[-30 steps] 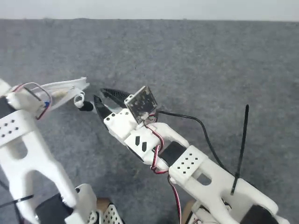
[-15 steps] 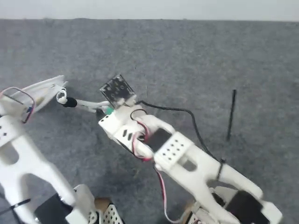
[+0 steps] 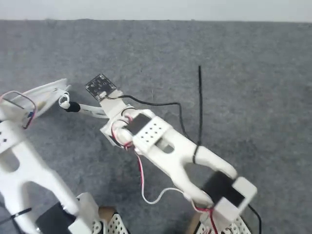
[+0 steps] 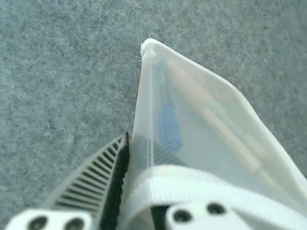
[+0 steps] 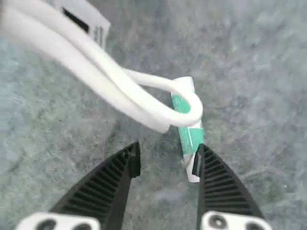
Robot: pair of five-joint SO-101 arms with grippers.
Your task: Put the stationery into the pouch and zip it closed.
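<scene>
Through the translucent white plastic pouch (image 4: 192, 143), cut off at the edge, only a blurred blue strip (image 4: 169, 120) and pale stick (image 4: 225, 130) can be made out. A white cord loop (image 5: 129, 98) partly covers a small green-and-white block (image 5: 189, 135).

Desk (image 3: 253, 53): grey, fuzzy, carpet-like covering over the whole surface. Texture mottled, lighter and darker flecks; loose fibres show close up in the 2 wrist views. Far edge of the covering runs straight across the top of the high view. Beyond it, 1 narrow band of pale, plain wall (image 3: 156, 9). Lighting even, shadows soft.
</scene>
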